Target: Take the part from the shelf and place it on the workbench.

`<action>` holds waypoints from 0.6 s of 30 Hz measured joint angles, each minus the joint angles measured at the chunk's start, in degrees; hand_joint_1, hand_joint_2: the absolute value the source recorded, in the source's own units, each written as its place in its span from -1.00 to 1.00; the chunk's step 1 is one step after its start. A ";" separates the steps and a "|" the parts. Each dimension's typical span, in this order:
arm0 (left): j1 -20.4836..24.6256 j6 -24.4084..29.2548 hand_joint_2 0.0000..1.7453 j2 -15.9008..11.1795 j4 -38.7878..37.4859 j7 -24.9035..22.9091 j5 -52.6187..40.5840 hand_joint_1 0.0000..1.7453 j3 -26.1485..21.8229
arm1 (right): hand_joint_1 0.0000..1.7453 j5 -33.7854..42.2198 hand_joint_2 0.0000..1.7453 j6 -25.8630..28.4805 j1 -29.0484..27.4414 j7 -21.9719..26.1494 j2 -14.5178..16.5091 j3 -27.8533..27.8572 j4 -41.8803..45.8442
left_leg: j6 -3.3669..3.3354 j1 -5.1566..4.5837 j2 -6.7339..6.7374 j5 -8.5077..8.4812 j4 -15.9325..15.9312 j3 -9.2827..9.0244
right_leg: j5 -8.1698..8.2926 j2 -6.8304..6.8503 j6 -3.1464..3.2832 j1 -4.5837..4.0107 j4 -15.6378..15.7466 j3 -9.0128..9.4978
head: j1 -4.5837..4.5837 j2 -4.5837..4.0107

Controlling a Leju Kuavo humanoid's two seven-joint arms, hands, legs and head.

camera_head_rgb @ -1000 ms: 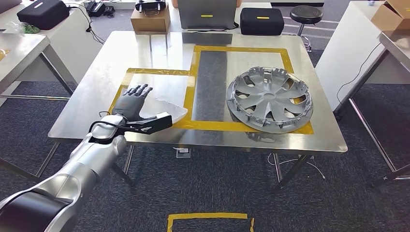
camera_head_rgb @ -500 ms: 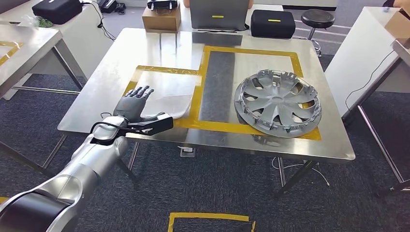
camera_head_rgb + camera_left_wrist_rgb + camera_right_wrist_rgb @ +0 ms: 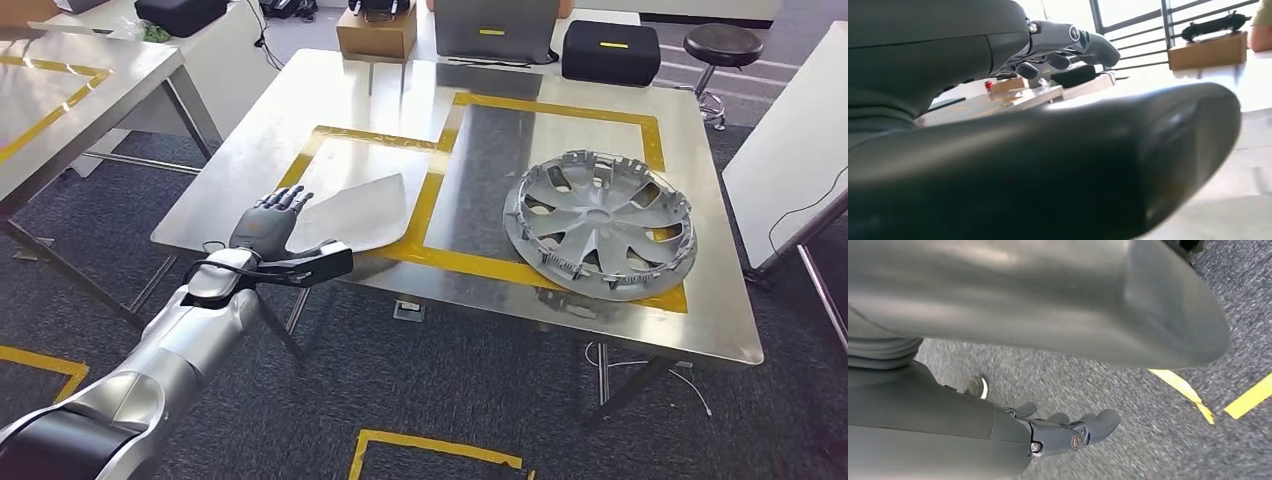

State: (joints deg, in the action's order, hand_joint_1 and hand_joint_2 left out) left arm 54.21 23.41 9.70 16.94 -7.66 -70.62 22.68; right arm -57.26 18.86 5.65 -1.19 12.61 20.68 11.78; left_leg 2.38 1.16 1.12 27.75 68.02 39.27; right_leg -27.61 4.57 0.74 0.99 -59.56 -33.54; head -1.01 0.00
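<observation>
I am looking down the left arm first: the left hand (image 3: 268,222) is hovering at the near edge of the counter (image 3: 250,140), fingers spread apart and holding nothing, palm facing down just beside a thin grey sheet (image 3: 355,213) lying inside the left taped yellow rectangle (image 3: 372,140). The right hand (image 3: 1068,432) is hanging low over the grey carpet (image 3: 1158,435), fingers loosely extended, also carrying nothing. Farther across the counter, to the right, I am seeing the part, a silver wheel cover (image 3: 600,223), lying flat with its rim partly overlapping the yellow tape of the right-hand zone. I am judging it to be light moulded plastic, stiff overall but springy at the rim, with small retaining clips around the edge that could snap if squeezed. Its smooth, glossy face would likely slip under the fingers, so I am judging the best hold to be at the rim or through one of the spoke openings, never across the domed middle. Beyond the counter I am noting a cardboard box (image 3: 377,30), a black case (image 3: 610,52) and a stool (image 3: 724,45).
</observation>
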 joint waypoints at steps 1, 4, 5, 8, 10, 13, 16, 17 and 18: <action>0.07 -0.01 -1.00 0.08 0.10 0.07 -0.14 -1.00 -0.01 | -1.00 -0.01 -1.00 0.01 0.01 0.01 0.01 0.00 0.00 | -0.48 -0.49 1.50 -1.21 -3.80 -1.97 | -0.16 0.66 -0.15 -0.22 -0.04 0.16 | -0.04 0.00; 0.15 -0.01 -1.00 0.45 0.38 0.46 -0.51 -1.00 -0.12 | -1.00 -0.17 -1.00 0.01 0.07 0.01 -0.01 0.00 0.00 | -1.74 -1.46 2.96 -1.96 -8.23 -3.88 | -0.43 2.72 -0.91 -0.71 0.05 0.49 | 0.26 0.00; 0.10 0.01 -1.00 0.46 0.42 0.61 -0.60 -1.00 -0.21 | -1.00 -0.25 -1.00 0.01 0.14 0.01 -0.01 0.00 0.01 | -2.09 -1.41 2.04 -2.15 -8.33 -3.75 | -0.47 3.39 -1.20 -0.67 0.17 0.67 | 0.39 0.00; 0.09 0.20 -1.00 0.67 0.62 1.14 -0.67 -1.00 -0.72 | -1.00 -0.33 -1.00 0.03 0.33 0.03 -0.02 0.00 0.01 | -3.08 -0.93 -0.15 -2.74 -8.87 -3.77 | -2.60 -0.14 -2.18 -0.19 -2.63 -0.13 | 0.68 0.00; -0.06 0.39 -1.00 1.08 0.70 1.62 -0.67 -1.00 -0.98 | -1.00 -0.30 -1.00 0.03 0.18 0.02 -0.08 0.00 0.01 | -3.48 -0.72 -1.61 -2.94 -8.95 -3.63 | -6.16 -3.54 -2.49 -0.03 -9.59 -3.43 | 1.13 0.00; -0.81 0.74 -1.00 1.38 0.71 2.59 -0.55 -1.00 -1.20 | -1.00 -0.25 -1.00 0.03 -0.02 -0.01 -0.26 0.00 0.00 | -3.50 -0.71 -4.07 -3.04 -8.84 -3.45 | -7.11 -4.44 -2.58 -0.06 -15.51 -6.87 | 1.49 0.00; -1.12 1.32 -1.00 1.62 0.90 3.72 -0.09 -1.00 -1.68 | -1.00 -0.27 -1.00 0.08 0.00 0.00 -0.39 0.00 0.00 | -3.01 -0.65 -6.47 -3.13 -8.50 -3.32 | -1.41 -6.46 -2.42 0.28 -5.49 -2.51 | 1.61 0.00; -1.11 1.52 -1.00 1.76 1.03 4.04 0.07 -1.00 -1.85 | -1.00 -0.29 -1.00 0.10 0.01 0.01 -0.42 0.00 0.00 | -2.67 -0.66 -7.23 -3.18 -8.38 -3.14 | -0.36 -7.45 -2.37 0.40 -2.37 -1.10 | 1.62 0.00; -1.14 1.72 -1.00 1.87 1.17 4.31 0.19 -1.00 -2.06 | -1.00 -0.32 -1.00 0.10 0.02 0.01 -0.44 0.00 0.00 | -2.26 -0.66 -7.88 -3.29 -8.37 -2.95 | -0.02 -8.18 -2.28 0.43 -0.57 -0.31 | 1.61 0.00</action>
State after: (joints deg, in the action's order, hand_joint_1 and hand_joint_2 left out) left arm 53.07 25.13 11.57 18.11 -3.35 -70.43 20.62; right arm -57.58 18.97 5.68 -1.18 12.17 20.68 11.78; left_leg 0.12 0.50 -6.76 24.46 59.65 36.32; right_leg -27.63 -3.62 -1.54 1.42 -60.14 -33.84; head 0.60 0.00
